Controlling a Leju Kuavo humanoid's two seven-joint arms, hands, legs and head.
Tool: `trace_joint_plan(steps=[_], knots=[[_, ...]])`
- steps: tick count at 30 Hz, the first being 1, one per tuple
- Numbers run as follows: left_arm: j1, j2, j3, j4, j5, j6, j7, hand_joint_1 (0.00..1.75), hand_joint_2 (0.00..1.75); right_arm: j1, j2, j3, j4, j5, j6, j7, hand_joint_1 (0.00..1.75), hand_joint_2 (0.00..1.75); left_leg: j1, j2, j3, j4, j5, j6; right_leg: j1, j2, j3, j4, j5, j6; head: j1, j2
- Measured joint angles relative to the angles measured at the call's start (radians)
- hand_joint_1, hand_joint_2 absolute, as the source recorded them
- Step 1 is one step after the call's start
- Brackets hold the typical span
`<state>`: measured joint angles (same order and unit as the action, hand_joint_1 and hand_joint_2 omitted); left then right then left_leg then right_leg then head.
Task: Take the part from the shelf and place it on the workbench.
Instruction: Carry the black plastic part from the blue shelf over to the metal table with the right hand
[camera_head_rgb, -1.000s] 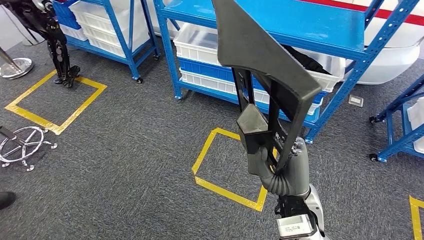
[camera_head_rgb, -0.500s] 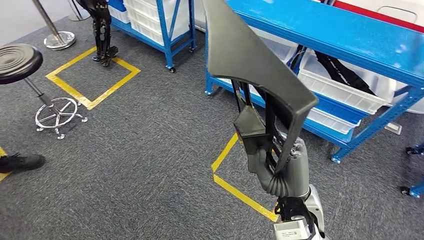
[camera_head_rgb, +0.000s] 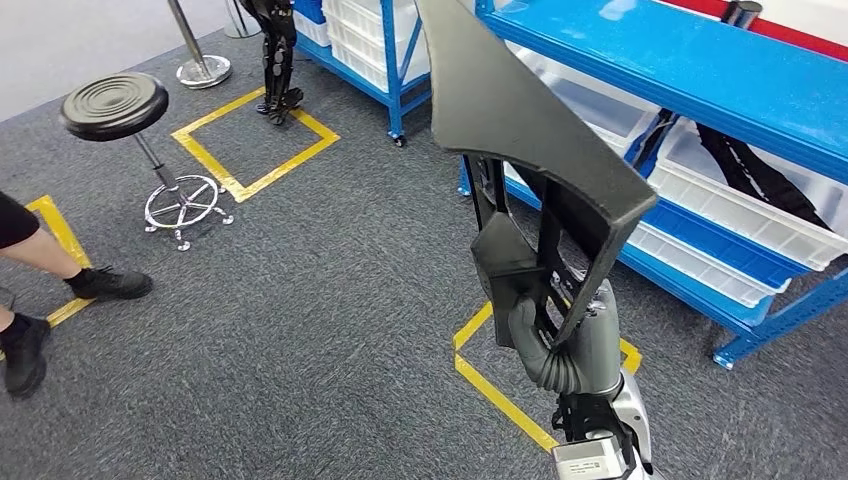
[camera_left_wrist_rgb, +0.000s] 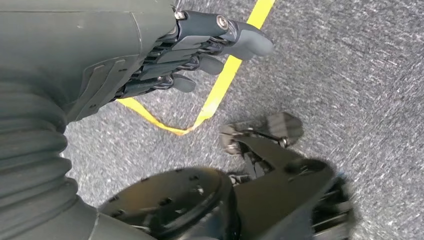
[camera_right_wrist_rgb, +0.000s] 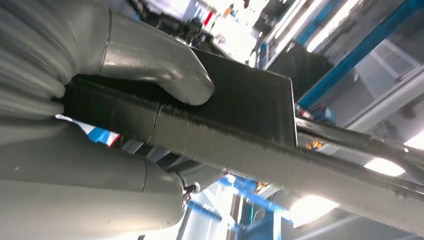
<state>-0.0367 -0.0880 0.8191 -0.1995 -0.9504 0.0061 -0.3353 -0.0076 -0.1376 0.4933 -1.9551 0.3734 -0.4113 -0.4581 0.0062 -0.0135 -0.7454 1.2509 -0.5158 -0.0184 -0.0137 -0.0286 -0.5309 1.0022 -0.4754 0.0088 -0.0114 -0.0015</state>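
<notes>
Right hand (camera_head_rgb: 570, 345) at lower right of the head view, fingers clenched around the base of a dark grey part (camera_head_rgb: 530, 150) held upright at centre frame, left hand (camera_left_wrist_rgb: 165, 55) hanging over grey carpet (camera_head_rgb: 300, 320), fingers released, blue shelf (camera_head_rgb: 680, 60) at upper right

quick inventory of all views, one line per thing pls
part: one, dark grey, held upright in the right hand
shelving: blue racks, along the far side
bins: several, white, on the rack shelves
stool: one, black seat on a chrome base, far left
floor tape: yellow squares on grey carpet
stanchions: two, chrome, behind the stool
person's legs: two, black shoes, left edge
another robot's legs: black, by the far rack
right hand: grey, grips the part
left hand: grey, fingers loosely extended, holding nothing, above the carpet
</notes>
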Motion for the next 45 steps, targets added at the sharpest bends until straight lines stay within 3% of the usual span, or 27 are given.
trace_joint_plan(steps=[1,2,3,5,7,8,10,11,12,14,15,17,18,20,22,23,25,38,42,44,45], knots=[[0.0,-0.001,0.0,0.0,0.0,0.0,0.0,0.0,1.75,0.002,0.0,0.0,0.0,0.0,0.0,0.0,1.75,1.75,0.003,0.006,-0.022,0.05,-0.017,-0.003,0.001,-0.015,0.0,0.0,-0.001,0.0,0.0,0.0],[0.0,-0.001,0.0,0.0,-0.001,0.0,0.0,0.0,1.75,0.003,-0.001,0.0,0.0,0.001,0.0,0.0,1.75,1.75,0.006,0.01,-0.027,0.067,-0.017,-0.006,0.002,-0.029,0.0,0.0,-0.001,-0.001,0.0,0.0],[0.0,-0.001,0.0,0.0,-0.001,0.0,0.0,0.0,1.75,0.004,-0.001,0.001,-0.001,0.001,-0.001,-0.001,1.75,1.75,0.008,0.015,-0.011,0.042,0.001,-0.008,0.002,-0.043,0.002,0.001,-0.002,0.0,0.0,0.0],[0.0,-0.001,0.0,0.0,-0.001,0.0,0.001,0.0,1.75,0.005,-0.001,0.001,-0.002,0.002,-0.001,-0.001,1.75,1.75,0.007,0.054,0.067,-0.093,0.056,-0.007,0.003,-0.067,0.007,0.001,-0.007,0.003,-0.001,0.0],[-0.003,-0.001,0.0,0.0,-0.001,0.001,0.001,0.0,1.75,0.005,-0.001,0.001,-0.004,0.002,-0.001,-0.001,1.75,1.75,0.001,0.086,0.12,-0.193,0.083,0.003,0.012,-0.088,0.01,0.003,-0.014,0.011,0.002,0.0],[-0.004,-0.001,0.0,0.0,-0.001,0.002,0.001,0.0,1.75,0.005,-0.001,0.001,-0.006,0.002,-0.001,-0.002,1.75,1.75,-0.004,0.088,0.124,-0.208,0.083,0.009,0.016,-0.098,0.011,0.003,-0.016,0.015,0.004,0.0],[-0.004,-0.001,0.0,0.0,-0.001,0.003,0.002,0.0,1.75,0.007,-0.001,0.002,-0.008,0.004,-0.001,-0.002,1.75,1.75,-0.007,0.058,0.118,-0.211,0.088,0.024,0.018,-0.117,0.01,0.003,-0.02,0.023,0.006,0.0],[-0.003,-0.001,0.0,0.0,-0.001,0.002,0.002,0.0,1.75,0.007,-0.002,0.002,-0.008,0.004,-0.001,-0.002,1.75,1.75,-0.006,0.044,0.117,-0.214,0.091,0.03,0.015,-0.11,0.008,0.009,-0.025,0.027,0.007,0.0],[-0.002,-0.001,0.0,0.0,-0.002,0.002,0.004,0.0,1.75,0.007,-0.002,0.002,-0.01,0.005,-0.002,-0.002,1.75,1.75,-0.004,0.031,0.117,-0.217,0.094,0.038,0.013,-0.086,-0.002,0.031,-0.039,0.028,0.008,0.0],[-0.004,-0.001,0.0,0.0,-0.003,0.0,0.007,0.0,1.75,0.009,-0.004,0.002,-0.013,0.007,-0.003,-0.003,1.75,1.75,-0.001,0.005,0.114,-0.219,0.099,0.048,0.009,-0.015,-0.053,0.138,-0.089,0.021,0.012,0.0],[-0.005,-0.001,0.0,0.0,-0.005,0.0,0.008,0.0,1.75,0.012,-0.006,0.002,-0.014,0.008,-0.004,-0.004,1.75,1.75,-0.001,-0.009,0.112,-0.219,0.101,0.052,0.009,0.009,-0.089,0.209,-0.116,0.016,0.014,0.0],[-0.005,-0.001,0.0,0.0,-0.009,0.001,0.012,0.0,1.75,0.02,-0.008,0.002,-0.014,0.009,-0.004,-0.005,1.75,1.75,-0.001,-0.043,0.108,-0.219,0.104,0.055,0.009,0.024,-0.135,0.291,-0.135,0.019,0.015,0.0],[-0.004,-0.001,0.0,0.0,-0.011,0.002,0.014,0.0,1.75,0.023,-0.01,0.002,-0.014,0.009,-0.004,-0.005,1.75,1.75,-0.001,-0.06,0.107,-0.219,0.106,0.054,0.008,0.027,-0.131,0.275,-0.121,0.026,0.015,0.0],[-0.002,-0.001,0.0,0.0,-0.012,0.003,0.017,0.0,1.75,0.025,-0.012,0.002,-0.015,0.009,-0.004,-0.005,1.75,1.75,0.0,-0.091,0.106,-0.218,0.11,0.048,0.0,0.054,-0.074,0.147,-0.066,0.043,0.016,0.0],[-0.002,0.001,0.0,0.0,-0.012,0.003,0.017,0.0,1.75,0.026,-0.014,0.002,-0.017,0.009,-0.004,-0.006,1.75,1.75,-0.002,-0.116,0.103,-0.217,0.114,0.04,-0.005,0.089,-0.026,0.039,-0.026,0.046,0.015,0.0],[-0.002,0.002,0.0,0.0,-0.012,0.003,0.018,0.0,1.75,0.027,-0.014,0.002,-0.017,0.009,-0.004,-0.006,1.75,1.75,-0.004,-0.123,0.101,-0.217,0.116,0.037,-0.006,0.099,-0.018,0.019,-0.019,0.043,0.015,0.0],[-0.002,0.003,0.0,0.0,-0.012,0.003,0.018,0.0,1.75,0.028,-0.014,0.002,-0.018,0.009,-0.004,-0.007,1.75,1.75,-0.006,-0.127,0.099,-0.217,0.117,0.034,-0.004,0.092,-0.018,0.018,-0.017,0.037,0.014,0.0],[-0.002,0.003,0.0,0.0,-0.012,0.003,0.018,0.0,1.75,0.028,-0.014,0.002,-0.018,0.009,-0.004,-0.007,1.75,1.75,-0.006,-0.129,0.099,-0.218,0.117,0.033,-0.003,0.092,-0.016,0.018,-0.017,0.036,0.013,0.0],[0.003,0.003,0.0,0.0,-0.012,0.004,0.018,0.0,1.75,0.028,-0.014,0.002,-0.018,0.009,-0.004,-0.007,1.75,1.75,-0.003,-0.139,0.096,-0.222,0.123,0.025,-0.001,0.081,-0.01,0.017,-0.012,0.027,0.013,0.0],[0.007,0.005,0.001,0.0,-0.012,0.004,0.018,0.0,1.75,0.028,-0.014,0.002,-0.019,0.009,-0.005,-0.007,1.75,1.75,-0.003,-0.125,0.091,-0.217,0.123,0.018,-0.005,0.062,-0.01,0.014,-0.006,0.016,0.013,0.0],[0.008,0.005,0.001,0.0,-0.012,0.004,0.018,0.0,1.75,0.029,-0.014,0.002,-0.019,0.009,-0.005,-0.007,1.75,1.75,-0.004,-0.091,0.074,-0.178,0.098,0.013,-0.006,0.045,-0.009,0.013,-0.004,0.009,0.01,0.0]])
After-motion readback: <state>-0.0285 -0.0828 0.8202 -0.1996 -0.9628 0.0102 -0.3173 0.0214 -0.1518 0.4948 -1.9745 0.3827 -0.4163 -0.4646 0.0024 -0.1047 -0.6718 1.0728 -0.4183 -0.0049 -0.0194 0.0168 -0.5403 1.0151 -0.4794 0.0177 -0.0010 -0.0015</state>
